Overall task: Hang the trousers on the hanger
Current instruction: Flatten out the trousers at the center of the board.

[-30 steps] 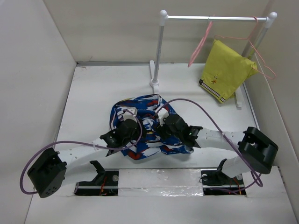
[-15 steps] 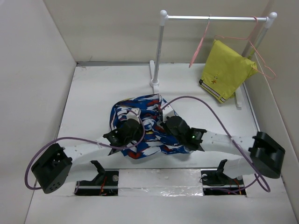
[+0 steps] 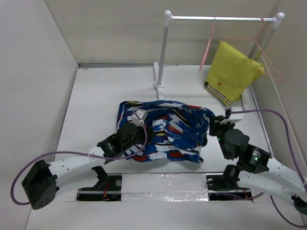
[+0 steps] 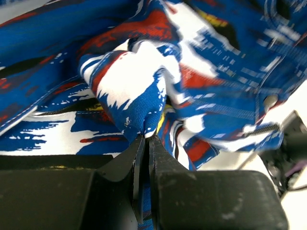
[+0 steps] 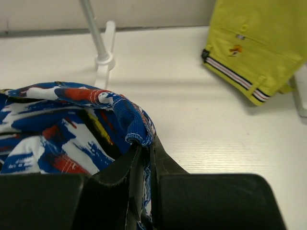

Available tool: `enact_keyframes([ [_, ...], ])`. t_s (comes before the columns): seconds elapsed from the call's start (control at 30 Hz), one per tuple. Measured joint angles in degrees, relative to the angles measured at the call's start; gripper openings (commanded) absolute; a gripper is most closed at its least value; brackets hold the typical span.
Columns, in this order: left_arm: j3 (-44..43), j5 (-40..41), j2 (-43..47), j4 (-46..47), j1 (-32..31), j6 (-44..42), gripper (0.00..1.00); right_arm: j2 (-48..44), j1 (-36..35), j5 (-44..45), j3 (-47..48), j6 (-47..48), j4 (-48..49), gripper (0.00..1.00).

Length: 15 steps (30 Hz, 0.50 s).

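Observation:
The trousers (image 3: pixel 168 132), bright blue with white, red, black and yellow strokes, lie stretched sideways on the white table. My left gripper (image 3: pixel 151 129) is shut on a raised fold near their middle; the left wrist view shows the cloth (image 4: pixel 134 91) pinched at the gripper's (image 4: pixel 146 140) tips. My right gripper (image 3: pixel 210 127) is shut on the trousers' right edge, and a hemmed corner (image 5: pixel 136 127) sticks up from its (image 5: pixel 144 146) jaws. The hanger (image 3: pixel 208 40), thin and pink, hangs edge-on from the rail at the back, well beyond both grippers.
A white rack (image 3: pixel 165 50) with a metal rail stands at the back; its foot (image 5: pixel 104 60) is just behind the trousers. A yellow garment (image 3: pixel 232 72) with a striped hem hangs on a second pink hanger (image 3: pixel 268 57) at the right. White walls enclose the table.
Both grippers have shut on the trousers. My right gripper has pulled its edge far to the right, spreading the bunched cloth out. The left gripper stayed near the middle.

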State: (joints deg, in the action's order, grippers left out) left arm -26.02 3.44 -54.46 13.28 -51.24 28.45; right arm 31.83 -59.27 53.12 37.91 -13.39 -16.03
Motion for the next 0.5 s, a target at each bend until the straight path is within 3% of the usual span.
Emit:
enact_keyframes([
  [0.13, -0.5, -0.4, 0.3, 0.2, -3.0, -0.9, 0.0, -4.2, 0.0, 5.8, 3.0, -1.2, -6.1, 0.0],
  [0.27, -2.5, -0.7, 0.3, 0.8, -5.1, -1.8, 0.0, -2.6, 1.7, 11.7, 5.4, 1.4, -5.7, 0.0],
  [0.4, -5.8, -4.4, -2.9, 3.4, -6.5, -2.5, 0.0, 3.7, 12.5, 13.2, 5.9, 5.6, 0.1, 0.0],
  [0.5, -8.2, -5.9, -9.6, 9.1, -10.6, -2.8, 0.27, 7.8, 26.3, 6.5, 4.1, 8.1, 7.3, 0.0],
])
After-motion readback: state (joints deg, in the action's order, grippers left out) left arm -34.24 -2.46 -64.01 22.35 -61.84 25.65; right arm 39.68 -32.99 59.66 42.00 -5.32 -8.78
